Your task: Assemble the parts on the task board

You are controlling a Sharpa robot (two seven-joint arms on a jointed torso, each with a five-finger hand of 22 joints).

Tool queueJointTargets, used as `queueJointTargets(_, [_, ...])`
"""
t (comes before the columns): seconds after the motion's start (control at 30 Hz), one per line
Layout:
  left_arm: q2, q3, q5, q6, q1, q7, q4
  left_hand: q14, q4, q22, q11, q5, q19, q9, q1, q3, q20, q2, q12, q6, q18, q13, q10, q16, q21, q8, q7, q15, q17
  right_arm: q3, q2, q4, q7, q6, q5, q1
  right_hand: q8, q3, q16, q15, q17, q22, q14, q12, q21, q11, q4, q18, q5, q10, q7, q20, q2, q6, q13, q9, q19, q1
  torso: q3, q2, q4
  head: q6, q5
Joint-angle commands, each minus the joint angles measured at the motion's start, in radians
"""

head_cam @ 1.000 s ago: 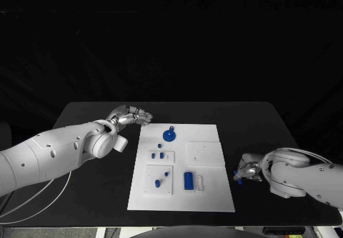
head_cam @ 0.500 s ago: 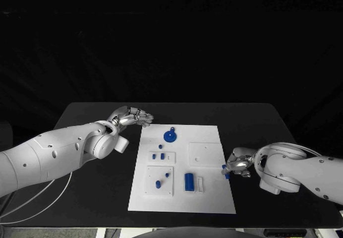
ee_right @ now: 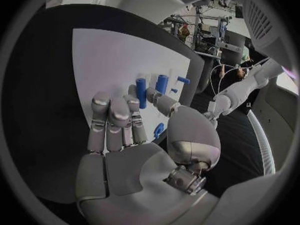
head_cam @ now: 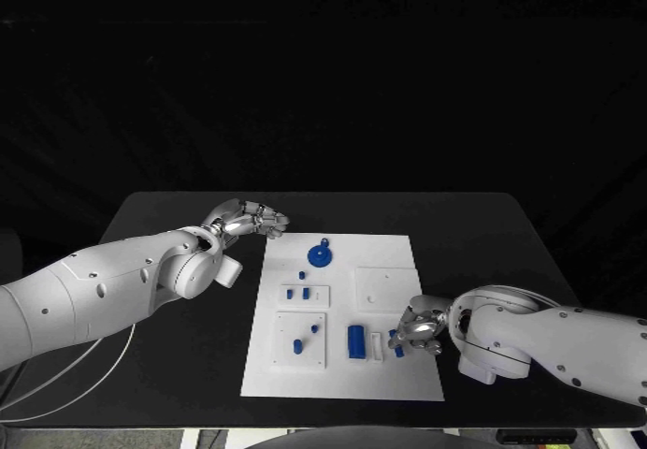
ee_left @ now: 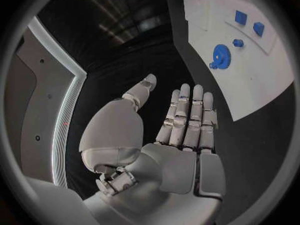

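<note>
In the head view, a small blue part (head_cam: pixel 400 335) is held by the right robot hand (head_cam: pixel 417 333) over the task board's (head_cam: pixel 391 379) right edge. The left robot hand (head_cam: pixel 248 219) is seen beyond the board's far left corner, above the counter (head_cam: pixel 499 234). In the left wrist view, its fingers (ee_left: pixel 187 115) are released, straight and empty.

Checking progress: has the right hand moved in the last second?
Yes. The right hand, holding a small blue part, has come in from the black table onto the task board's right edge.
</note>
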Motion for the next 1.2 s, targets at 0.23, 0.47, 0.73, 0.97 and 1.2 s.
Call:
queueJointTargets(0.23, [0.001,0.001,0.005,0.018,0.0,0.006,0.003,0.003,0.009,0.002,0.002,0.002,0.003,-0.001,-0.007,0.0,0.002,0.007,-0.001,-0.006,0.01,-0.001,-0.001,-0.007,-0.007,-0.003,-0.002,0.004,0.002,0.001,0.03,-0.022,0.016,-0.014,-0.035,-0.026,0.003,0.005,-0.004,-0.008,-0.002,0.018,0.001,0.003,0.004,-0.003,-0.004,0.028,0.003,0.006,0.002,0.004,0.011,0.007,-0.001,0.002,0.0,-0.003,0.0001,-0.001,-0.0011,-0.002,0.003])
queueJointTargets(0.47, [0.0,0.001,0.005,0.02,0.0,0.005,0.003,0.003,0.01,0.002,0.002,0.001,0.003,-0.001,-0.008,-0.001,0.002,0.007,-0.001,-0.006,0.01,-0.001,-0.001,-0.008,-0.007,-0.003,-0.001,0.004,0.002,0.001,0.042,-0.033,0.02,-0.024,-0.054,-0.03,0.003,0.006,-0.004,-0.008,-0.002,0.018,0.0,0.003,0.004,-0.003,-0.006,0.028,0.003,0.006,0.002,0.003,0.013,0.007,-0.001,0.001,0.0,-0.006,0.0007,0.0,-0.0003,-0.001,0.005])
queueJointTargets(0.73, [-0.002,0.001,0.005,0.025,0.0,0.003,0.005,0.003,0.014,0.003,0.002,0.001,0.003,-0.001,-0.014,-0.003,0.003,0.009,-0.001,-0.007,0.009,-0.002,-0.001,-0.01,-0.008,-0.003,-0.001,0.004,0.004,0.001,0.061,-0.041,0.024,-0.022,-0.054,-0.031,0.003,0.006,-0.004,-0.009,-0.002,0.018,0.001,0.003,0.004,-0.003,-0.006,0.028,0.003,0.006,0.002,0.003,0.014,0.007,-0.001,0.001,0.0,-0.007,-0.0002,0.0,-0.0007,-0.002,0.007])
queueJointTargets(0.97, [-0.004,0.001,0.005,0.024,0.0,0.002,0.005,0.003,0.015,0.003,0.002,0.0,0.003,-0.002,-0.015,-0.003,0.003,0.009,-0.001,-0.007,0.009,-0.002,-0.001,-0.01,-0.009,-0.003,-0.001,0.004,0.004,0.001,0.065,-0.039,0.028,-0.023,-0.054,-0.032,0.003,0.006,-0.004,-0.009,-0.002,0.018,0.001,0.003,0.005,-0.003,-0.007,0.028,0.003,0.006,0.002,0.003,0.014,0.007,-0.001,0.001,0.0,-0.008,-0.0004,-0.001,0.0,-0.002,0.01])
queueJointTargets(1.2, [-0.004,0.001,0.005,0.026,0.0,0.002,0.006,0.003,0.016,0.004,0.002,0.0,0.002,-0.002,-0.015,-0.003,0.003,0.009,-0.001,-0.007,0.009,-0.002,-0.002,-0.011,-0.009,-0.003,-0.001,0.004,0.004,0.001,0.077,-0.05,0.025,-0.01,-0.052,-0.033,0.003,0.007,-0.004,-0.009,-0.003,0.018,0.001,0.003,0.005,-0.003,-0.009,0.028,0.003,0.006,0.002,0.003,0.015,0.007,-0.001,0.001,0.0,-0.009,0.0002,0.0,-0.0013,-0.002,0.013])
